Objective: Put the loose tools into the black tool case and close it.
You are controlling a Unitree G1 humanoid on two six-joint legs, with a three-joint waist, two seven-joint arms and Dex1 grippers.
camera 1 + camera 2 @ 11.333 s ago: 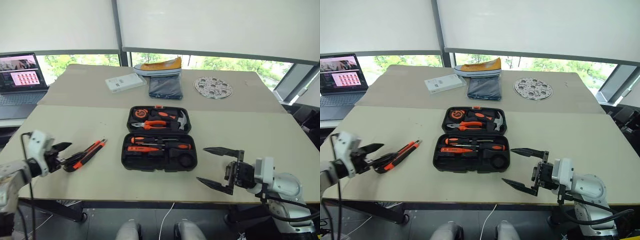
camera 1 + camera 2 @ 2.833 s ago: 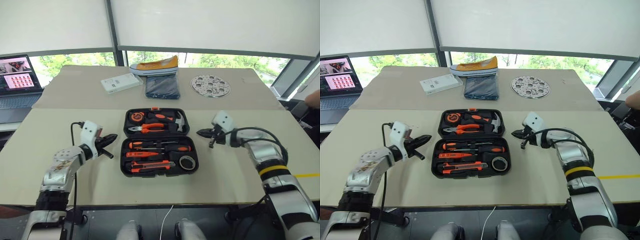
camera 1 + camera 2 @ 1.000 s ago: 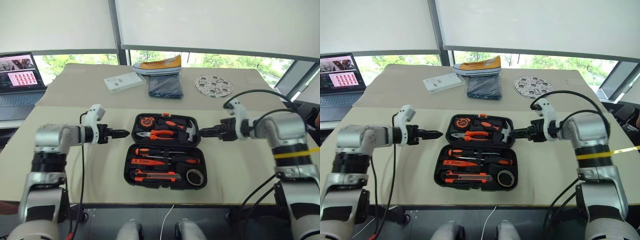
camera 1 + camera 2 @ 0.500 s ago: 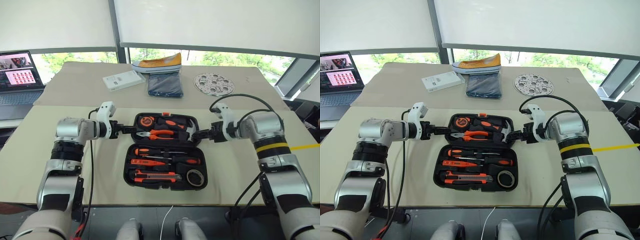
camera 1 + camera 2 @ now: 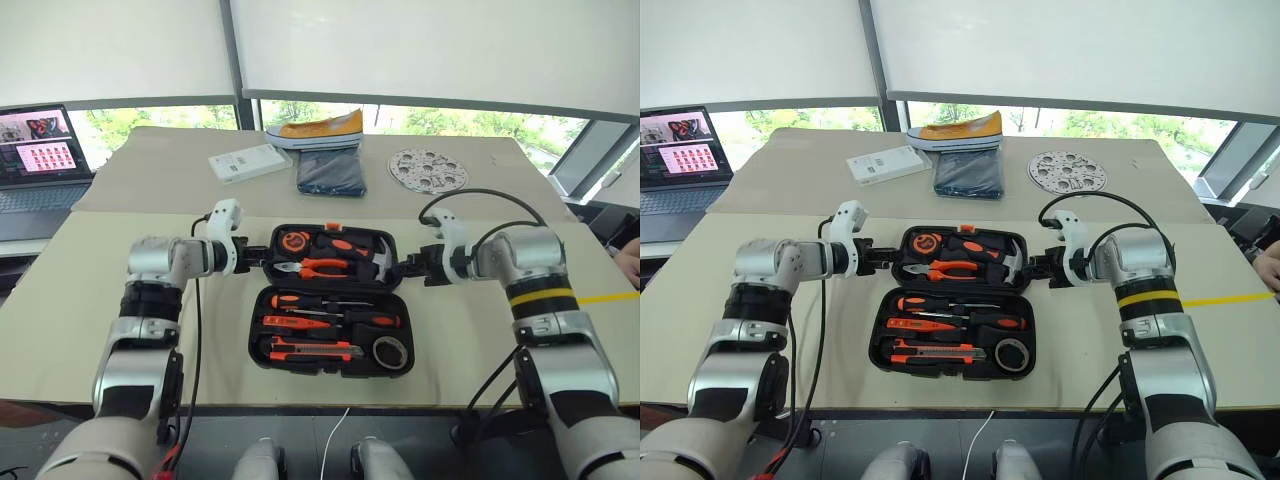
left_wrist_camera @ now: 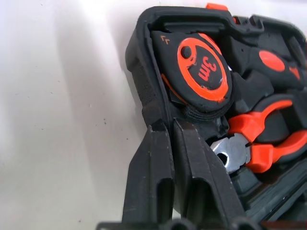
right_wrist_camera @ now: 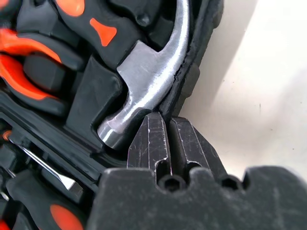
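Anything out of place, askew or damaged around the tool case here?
Nothing stands out. The black tool case lies open and square on the table, its tools seated in their slots. The left pincer and the right pincer are shut on the far half's side rims.

laptop point(image 5: 40, 160) cut off at frame edge

Tool case point(image 5: 325, 300) lies mid-table point(image 5: 80, 290) — hands point(image 5: 256, 256) point(image 5: 404, 266) flanking its far half
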